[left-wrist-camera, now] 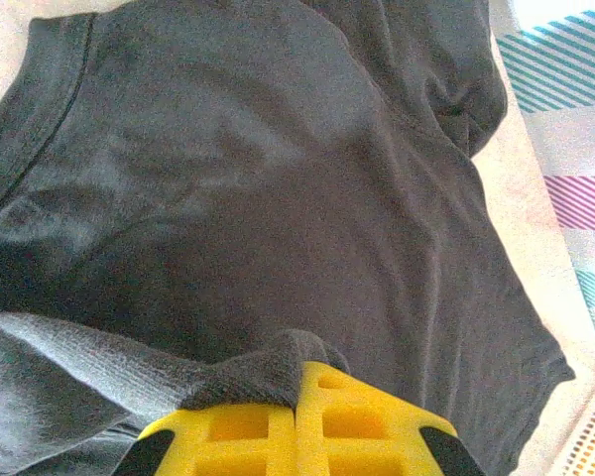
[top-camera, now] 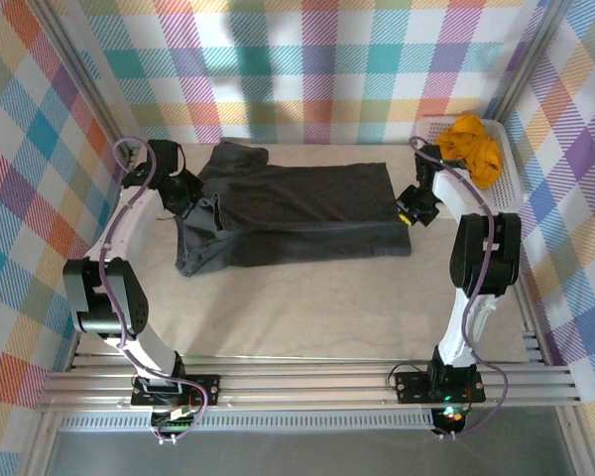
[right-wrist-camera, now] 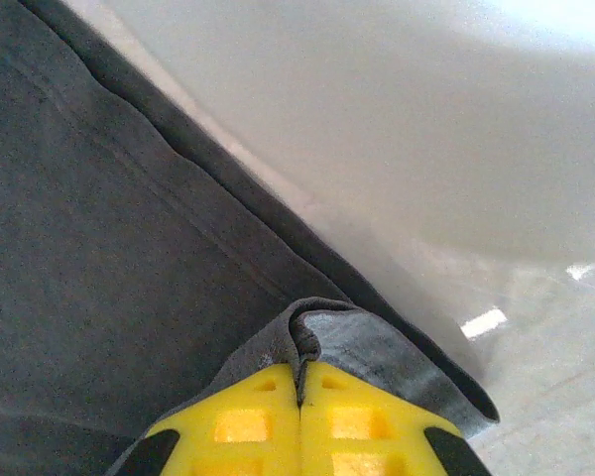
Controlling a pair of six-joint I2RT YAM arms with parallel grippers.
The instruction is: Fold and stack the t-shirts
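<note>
Zero folds look finished, we judge: our left pincer and right pincer each pinch the large charcoal-grey fabric t-shirt spread between them; the crumpled mustard-orange t-shirt lies beyond the right one, unfolded, unstacked.

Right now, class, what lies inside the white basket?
A crumpled orange t-shirt lies inside the white basket. Whatever sits beneath that shirt is covered, so it cannot be seen.

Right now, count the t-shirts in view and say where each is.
2. The charcoal-grey t-shirt lies on the table, pinched by the left gripper and right gripper; the mustard-orange t-shirt sits bunched in the white basket, possibly hiding others.
</note>
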